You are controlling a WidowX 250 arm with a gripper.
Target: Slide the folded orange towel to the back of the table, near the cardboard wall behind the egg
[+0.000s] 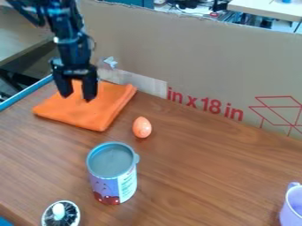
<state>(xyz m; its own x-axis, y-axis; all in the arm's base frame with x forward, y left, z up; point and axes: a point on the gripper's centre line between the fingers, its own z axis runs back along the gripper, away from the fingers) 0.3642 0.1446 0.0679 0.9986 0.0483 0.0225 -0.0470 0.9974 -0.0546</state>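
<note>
The black gripper point(77, 93) hangs at the upper left over the folded orange cloth point(88, 112), its two fingers apart with nothing between them. Whether its tips touch the cloth I cannot tell. Right of the cloth, an orange egg-shaped object point(142, 127) lies on the brown wooden table. Nearer the camera stands a purple can point(112, 185) with a grey-blue lid. A small round object point(61, 214), dark with a white knob on it, is at the bottom left. At the right edge is a light purple cup point(293, 207), partly cut off by the view.
A tall cardboard wall point(194, 57) with red print runs along the back of the table point(206, 163). A blue edge strip point(26, 94) borders the table at the left, and something blue shows in the bottom left corner.
</note>
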